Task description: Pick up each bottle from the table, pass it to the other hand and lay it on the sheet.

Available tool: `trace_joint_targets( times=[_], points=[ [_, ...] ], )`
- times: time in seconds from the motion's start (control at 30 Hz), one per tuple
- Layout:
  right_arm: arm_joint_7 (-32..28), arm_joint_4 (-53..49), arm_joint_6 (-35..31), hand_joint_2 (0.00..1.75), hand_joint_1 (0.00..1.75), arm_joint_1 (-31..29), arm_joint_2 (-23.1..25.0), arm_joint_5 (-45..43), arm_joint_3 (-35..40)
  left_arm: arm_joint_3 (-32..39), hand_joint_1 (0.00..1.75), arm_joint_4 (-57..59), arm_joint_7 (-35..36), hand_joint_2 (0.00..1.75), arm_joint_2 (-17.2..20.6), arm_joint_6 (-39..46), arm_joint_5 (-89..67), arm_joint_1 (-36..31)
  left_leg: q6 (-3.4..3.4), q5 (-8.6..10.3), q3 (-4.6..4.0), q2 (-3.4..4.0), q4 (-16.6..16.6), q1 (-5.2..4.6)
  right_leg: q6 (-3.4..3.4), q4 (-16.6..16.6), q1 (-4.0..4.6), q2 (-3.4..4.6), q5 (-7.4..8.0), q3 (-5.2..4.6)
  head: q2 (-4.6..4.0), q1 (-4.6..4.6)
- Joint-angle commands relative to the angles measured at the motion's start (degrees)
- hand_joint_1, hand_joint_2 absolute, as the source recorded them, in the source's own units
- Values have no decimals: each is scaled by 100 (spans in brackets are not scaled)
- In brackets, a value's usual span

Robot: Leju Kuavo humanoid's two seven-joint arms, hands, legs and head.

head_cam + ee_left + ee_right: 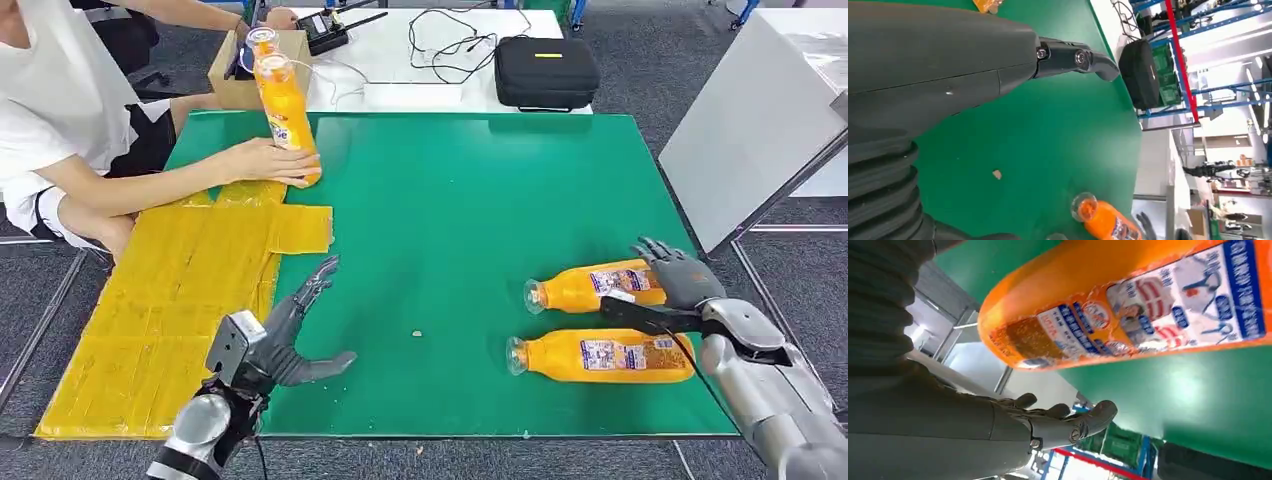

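Observation:
Two orange bottles lie on their sides at the right of the green table [450, 200], caps pointing left: a farther bottle [595, 287] and a nearer bottle [600, 357]. My right hand [680, 277] is at the farther bottle's base, fingers spread, its wrist camera showing between the two bottles; it holds nothing. In the right wrist view a bottle's label [1148, 305] passes close by the spread fingers [1063, 420]. My left hand [290, 335] hovers open over the front left of the table, beside the yellow sheet [170, 310]. A person grips a third bottle [287, 115] standing at the sheet's far end.
A cardboard box [235, 75] with another bottle [262, 40], cables and a black case [546, 72] sit on the white table behind. A white panel [750, 120] leans at the right. A small crumb [417, 333] lies mid-table.

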Motion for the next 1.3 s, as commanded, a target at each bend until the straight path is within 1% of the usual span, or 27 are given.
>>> trace_joint_targets(
  times=[0.03, 0.07, 0.1, 0.17, 0.2, 0.27, 0.3, 0.33, 0.37, 0.47, 0.5, 0.57, 0.6, 0.63, 0.67, 0.7, 0.77, 1.0, 1.03, 1.07, 1.1, 1.17, 1.3],
  points=[
    [56, 1138, -36, 175, 0, -543, 569, 134, 332, -92, 0, 476, -1, 175, -24, -71, 43, -324, -7, -9, 27, 29, -3, 1, -2, -7, 2, 17, -2, 23, 0, -2],
    [56, 1138, -36, 175, 0, -543, 569, 134, 332, -92, 0, 476, -1, 175, -24, -71, 43, -324, -4, -3, 13, 16, -3, 1, -1, -5, 2, 9, 0, 12, 0, -2],
    [68, 1223, -64, 175, 0, -577, 592, 161, 351, -112, 0, 489, 1, 175, -15, -83, 41, -329, -8, -11, 31, 31, -2, -1, -2, -6, 2, 16, -5, 27, 0, -2],
    [83, 1366, -30, 175, 0, -617, 657, 196, 392, -128, 0, 508, 1, 175, -8, -82, 40, -370, -6, -7, 20, 22, -2, 0, -2, -4, 2, 12, -3, 17, 0, -2],
    [134, 1485, -28, 175, 0, -665, 699, 262, 450, -129, 0, 510, 1, 175, 1, -80, 43, -391, -8, -13, 32, 31, 0, 1, -2, -5, 3, 16, -7, 29, 0, -2],
    [212, 1612, -34, 175, 0, -699, 756, 345, 521, -117, 0, 502, 0, 175, 8, -78, 54, -422, -5, -6, 18, 21, -1, 0, -1, -4, 2, 12, -2, 15, 0, -2],
    [243, 1675, -50, 175, 0, -719, 774, 368, 541, -118, 0, 500, 0, 175, 8, -78, 55, -427, -9, -13, 34, 33, 0, 1, -2, -4, 3, 17, -7, 30, 0, -2],
    [274, 1787, -35, 175, 0, -744, 801, 392, 561, -120, 0, 507, 0, 175, 2, -93, 76, -434, -7, -8, 24, 27, -2, 0, -2, -4, 2, 15, -3, 20, 0, -4],
    [265, 1815, -12, 175, 0, -746, 804, 392, 567, -127, 0, 515, 0, 175, -5, -93, 77, -436, -5, -5, 17, 18, -2, 1, -1, -4, 2, 9, -1, 15, 0, -2],
    [465, 2112, 90, 175, 0, -810, 843, 527, 655, -182, 0, 608, 6, 175, -14, -88, 77, -494, -10, -16, 46, 35, -1, 0, -2, -7, 4, 15, -9, 44, 0, -2],
    [479, 2141, 87, 175, 0, -814, 847, 541, 667, -190, 0, 628, 6, 175, -19, -82, 77, -506, -6, -7, 28, 23, -2, 2, -1, -8, 4, 10, -3, 26, 0, -2],
    [544, 2282, 212, 175, 0, -835, 848, 630, 737, -228, 0, 655, 5, 175, -23, -85, 78, -532, -9, -12, 47, 29, -3, 1, -1, -11, 4, 7, -8, 47, 0, -2],
    [559, 2319, 251, 175, 0, -827, 851, 639, 744, -243, 0, 669, 4, 175, -26, -90, 81, -543, -5, -4, 30, 18, -4, 2, -1, -9, 3, 3, -2, 28, 0, -2],
    [552, 2336, 263, 175, 0, -811, 848, 631, 739, -248, 0, 682, 7, 175, -26, -96, 83, -548, -8, -7, 43, 21, -5, 1, -1, -10, 3, 1, -6, 43, 0, -2],
    [551, 2376, 323, 175, 2, -810, 856, 643, 756, -255, 0, 729, 9, 175, -32, -93, 83, -566, -8, -8, 49, 20, -5, 1, -1, -12, 3, -2, -8, 51, 0, 0],
    [547, 2401, 397, 175, 31, -814, 857, 683, 803, -266, 0, 766, 9, 175, -32, -91, 85, -579, -6, -4, 46, 14, -6, 2, -1, -13, 4, -3, -4, 46, 0, -2],
    [547, 2399, 398, 175, 31, -813, 869, 683, 805, -265, 0, 769, 9, 175, -29, -91, 85, -577, -5, -2, 48, 8, -5, 4, -1, -14, 5, -6, -2, 46, 0, 0],
    [547, 2395, 400, 175, 31, -821, 876, 682, 805, -264, 0, 772, 8, 175, -27, -93, 87, -576, -8, -2, 65, 19, -7, 2, -2, -16, 4, -2, -1, 61, 0, 0],
    [547, 2395, 418, 175, 133, -825, 871, 684, 807, -264, 0, 778, 6, 175, -27, -100, 93, -582, -6, -1, 62, 17, -5, 3, -2, -15, 5, -1, 1, 58, 0, 0],
    [547, 2402, 456, 175, 147, -822, 861, 691, 821, -275, 0, 793, 6, 175, -32, -99, 94, -594, -3, 0, 60, 13, -4, 4, -2, -13, 5, -3, 2, 55, 0, 0],
    [547, 2406, 472, 175, 157, -822, 855, 694, 828, -282, 0, 797, 5, 175, -33, -99, 93, -602, -4, 0, 64, 15, -5, 3, -1, -15, 4, -4, 1, 59, 0, 0],
    [542, 2399, 491, 175, 164, -818, 854, 750, 889, -307, 0, 809, 7, 175, -19, -103, 78, -632, -2, 1, 65, 13, -5, 2, 0, -13, 3, -4, 2, 59, 0, 0],
    [415, 2289, 546, 175, 162, -902, 881, 811, 1003, -322, 0, 773, 6, 175, 14, -98, 50, -663, -3, 1, 70, 15, -4, 3, -1, -14, 4, -4, 2, 64, 0, -2]
  ],
)
